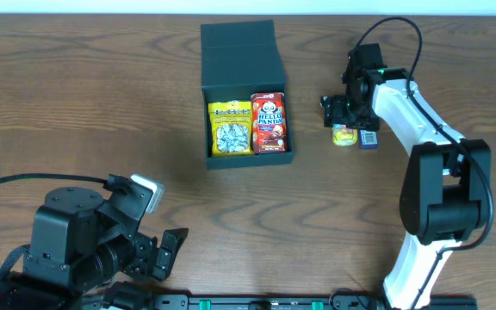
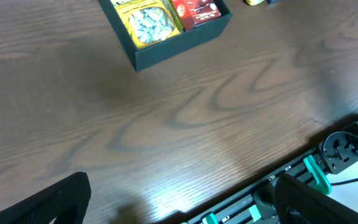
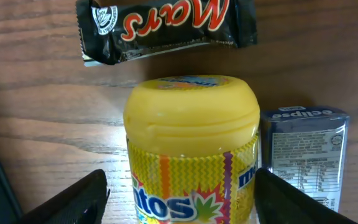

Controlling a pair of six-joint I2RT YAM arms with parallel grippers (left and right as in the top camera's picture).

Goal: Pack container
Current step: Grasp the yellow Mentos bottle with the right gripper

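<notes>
At 3 o'clock of the container [image 1: 241,52], which sits at the table's 12 o'clock, my right gripper [image 3: 182,199] stands open astride a yellow Mentos bottle [image 3: 191,124]. An Eclipse box [image 3: 303,149] sits just beside the bottle at 3 o'clock, a Mars bar [image 3: 166,25] at 12. I judge the bottle rigid, light and slick, best grasped at the labelled waist. The container, light cardboard, likely slides if nudged. My left gripper [image 2: 179,205] rests open at the table's 7 o'clock.

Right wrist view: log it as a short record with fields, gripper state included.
centre: yellow Mentos bottle
beyond it: Mars bar, lying flat
beside it: Eclipse pack, dark blue
right gripper: open, one finger on each side of the Mentos bottle
grip: not yet closed on anything
</notes>
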